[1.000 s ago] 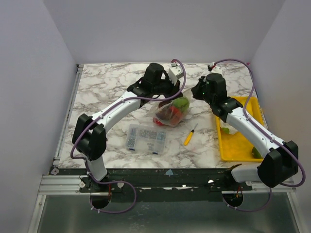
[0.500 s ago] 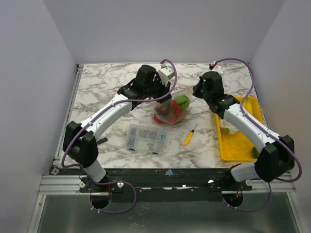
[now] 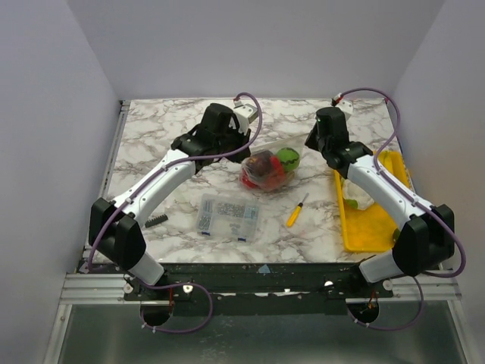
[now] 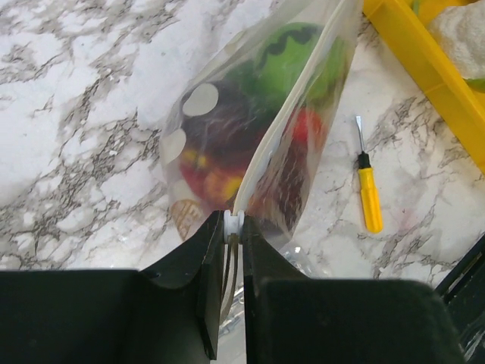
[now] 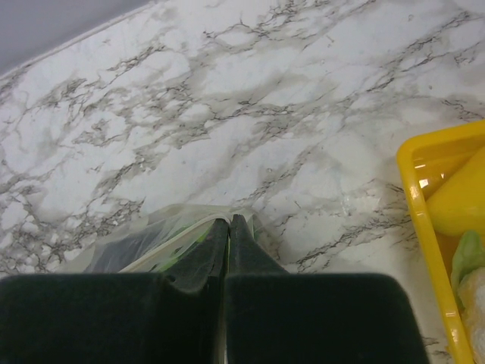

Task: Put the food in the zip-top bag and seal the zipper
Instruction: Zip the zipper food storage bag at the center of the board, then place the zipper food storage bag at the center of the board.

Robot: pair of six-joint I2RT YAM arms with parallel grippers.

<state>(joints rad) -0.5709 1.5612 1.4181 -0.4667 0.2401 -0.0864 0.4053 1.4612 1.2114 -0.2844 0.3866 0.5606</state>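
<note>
Our left gripper (image 4: pixel 233 227) and right gripper (image 5: pixel 229 225) each pinch one end of the zipper (image 4: pixel 261 155). The zip-top bag (image 3: pixel 264 171) stretches between them. The table (image 3: pixel 151 129) lies open behind, and the screwdriver (image 3: pixel 295 212) is near in front.

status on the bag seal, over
Left gripper shut on the zipper, right gripper shut on its other end. Zip-top bag holds food, strip stretched between them. Screwdriver lies beside the bag, apart.

A table (image 3: pixel 151 129) with a white, grey-veined marble-pattern top fills the middle. 3 plain, pale lilac-white panels enclose it: a back wall (image 3: pixel 258 45), a left wall (image 3: pixel 45 136) and a right wall (image 3: pixel 447 83). A silver aluminium rail (image 3: pixel 98 287) runs along the near edge, above a dull grey metal sheet (image 3: pixel 250 341). The light is soft and even.
</note>
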